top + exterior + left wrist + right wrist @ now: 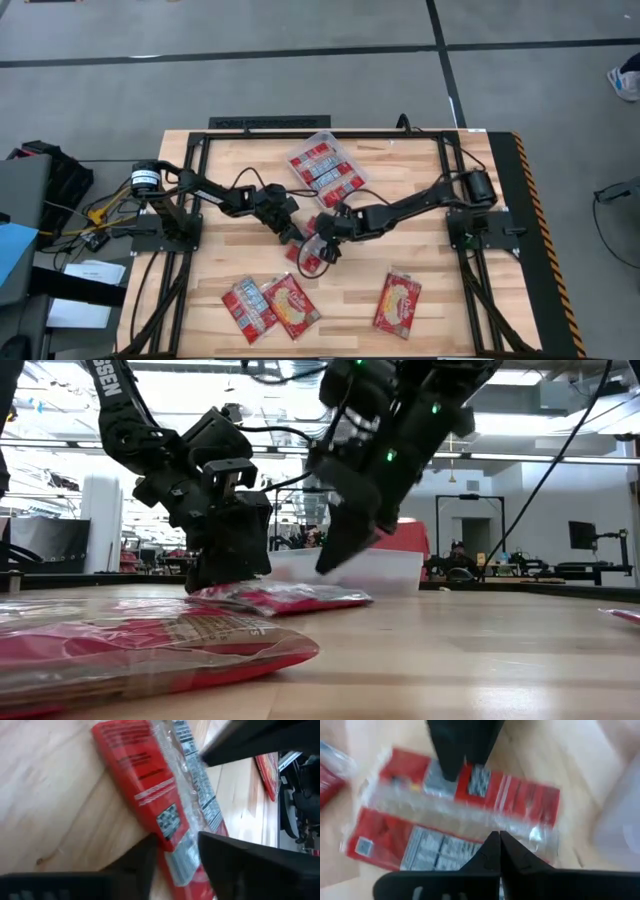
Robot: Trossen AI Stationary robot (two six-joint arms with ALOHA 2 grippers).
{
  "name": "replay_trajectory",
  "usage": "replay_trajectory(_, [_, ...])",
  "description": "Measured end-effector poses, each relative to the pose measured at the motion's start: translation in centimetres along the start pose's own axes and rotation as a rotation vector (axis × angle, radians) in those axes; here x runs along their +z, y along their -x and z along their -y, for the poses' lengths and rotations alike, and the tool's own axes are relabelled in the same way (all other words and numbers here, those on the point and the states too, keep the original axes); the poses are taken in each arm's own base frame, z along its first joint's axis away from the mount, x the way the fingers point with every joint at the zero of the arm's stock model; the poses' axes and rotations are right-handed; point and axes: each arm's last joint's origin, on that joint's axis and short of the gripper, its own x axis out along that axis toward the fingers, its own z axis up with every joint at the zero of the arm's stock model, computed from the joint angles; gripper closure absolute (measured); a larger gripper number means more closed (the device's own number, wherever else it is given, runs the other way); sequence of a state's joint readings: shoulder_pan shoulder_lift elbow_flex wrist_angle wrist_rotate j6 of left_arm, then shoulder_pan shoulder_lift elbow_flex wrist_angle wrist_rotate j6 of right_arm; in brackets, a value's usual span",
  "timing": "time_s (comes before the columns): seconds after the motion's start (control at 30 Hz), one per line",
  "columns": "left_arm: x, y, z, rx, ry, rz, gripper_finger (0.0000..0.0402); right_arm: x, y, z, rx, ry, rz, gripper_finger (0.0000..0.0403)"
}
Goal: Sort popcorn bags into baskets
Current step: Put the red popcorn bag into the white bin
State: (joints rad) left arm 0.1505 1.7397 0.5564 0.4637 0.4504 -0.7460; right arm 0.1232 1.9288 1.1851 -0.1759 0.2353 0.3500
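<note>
One red popcorn bag (310, 258) (285, 597) lies flat on the table's middle, back side up (470, 820). My left gripper (293, 232) (225, 582) (179, 860) is open and low over the bag's left end. My right gripper (325, 243) (328, 565) (499, 842) is shut, slanting down, its tips a little above the bag's right part and apart from it in the low view. The clear basket (322, 134) (380, 570) stands farther back with several red bags inside. My left gripper comes from above at the bag's left end (192, 860). One finger (235, 865) lies over that end; the other finger (135, 865) stands over bare wood beside the bag's edge. The bag stays flat on the table. Whether the fingers press on it, I cannot tell.
Three more red bags lie near the table's near edge (248, 308) (292, 305) (398, 300); one fills the low view's foreground (150, 645). Black frame rails run along the table's left, right and far sides (300, 124). Bare wood shows between the near bags.
</note>
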Motion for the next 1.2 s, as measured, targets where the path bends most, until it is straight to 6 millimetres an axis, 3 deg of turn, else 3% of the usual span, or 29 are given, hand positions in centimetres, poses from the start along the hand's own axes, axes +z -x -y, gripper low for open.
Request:
replay_trajectory(0.13, [0.0,0.0,0.0,0.017,-0.012,0.012,0.0369,1.3,2.6,-0.2,0.019,-0.010,0.069,0.0382])
replay_trajectory(0.2, [0.0,0.0,-0.1,0.024,-0.016,0.018,0.0392,1.9,4.4,-0.2,0.017,-0.014,0.097,0.0384])
replay_trajectory(0.33, [0.0,0.0,-0.1,0.048,0.003,0.037,0.0386,2.2,7.6,-0.4,0.016,-0.041,0.109,0.0394])
replay_trajectory(0.43, [-0.1,-0.1,-0.1,0.062,0.003,0.050,0.0370,1.4,8.1,-1.9,-0.002,-0.023,0.109,0.0395])
replay_trajectory(0.53, [-0.1,-0.1,-0.1,0.060,0.004,0.046,0.0335,0.0,6.8,-3.8,0.020,0.001,0.069,0.0391])
replay_trajectory(0.7, [-0.2,-0.2,0.0,0.054,-0.001,0.036,0.0239,-2.8,3.7,-6.1,0.018,-0.010,-0.011,0.0393])
replay_trajectory(0.9, [-0.3,-0.2,0.1,0.053,0.025,0.035,0.0141,-4.5,-0.1,-6.9,0.061,-0.001,-0.056,0.0392])
replay_trajectory(1.03, [-0.3,-0.2,0.0,0.065,0.050,0.029,0.0121,-3.6,-1.6,-5.9,0.085,-0.029,-0.023,0.0391])
replay_trajectory(1.2, [-0.3,-0.2,0.0,0.068,0.064,0.027,0.0127,-1.9,-3.1,-4.1,0.100,-0.030,0.007,0.0393])
